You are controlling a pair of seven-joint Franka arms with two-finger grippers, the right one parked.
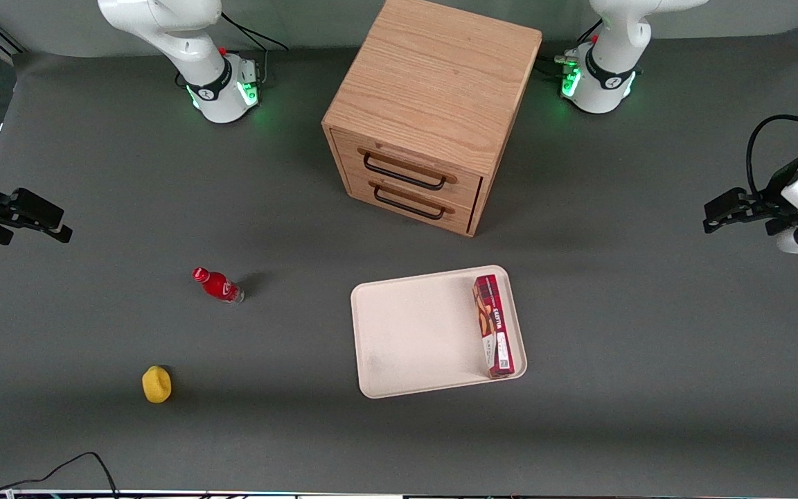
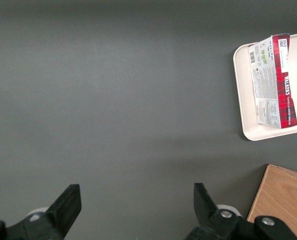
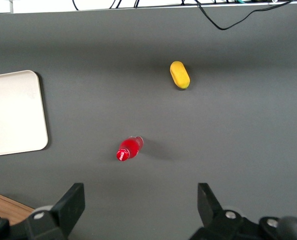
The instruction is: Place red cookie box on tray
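**Cookie box lying on tray, claw spread and well apart**

On the grey bench (image 1: 648, 360), toward the parked arm's end: a yellow lemon-like lump (image 1: 156, 384) nearest the front camera, and a small red bottle (image 1: 217, 285) standing a little farther from it. Mid-bench: a wooden cabinet (image 1: 433, 111) with two drawers and dark handles, turned at an angle. In front of its drawers, nearer the camera: the cream-white tray (image 1: 406, 333), flat, with rounded corners and a low rim. Lying in it, along the edge toward the working arm's end: the red cookie box (image 1: 492, 326), long and narrow, dark-red plaid, printed with tan cookies, white label patch at the end nearer the camera. Seen from the left wrist: box (image 2: 272, 80) resting on a long face, white panel of small print and barcode facing sideways, plaid side with white lettering up, tray rim (image 2: 241, 100) just beside. Toward the working arm's end: the claw (image 1: 721, 216), spread wide, holding nothing, well apart from tray and box, above bare bench.
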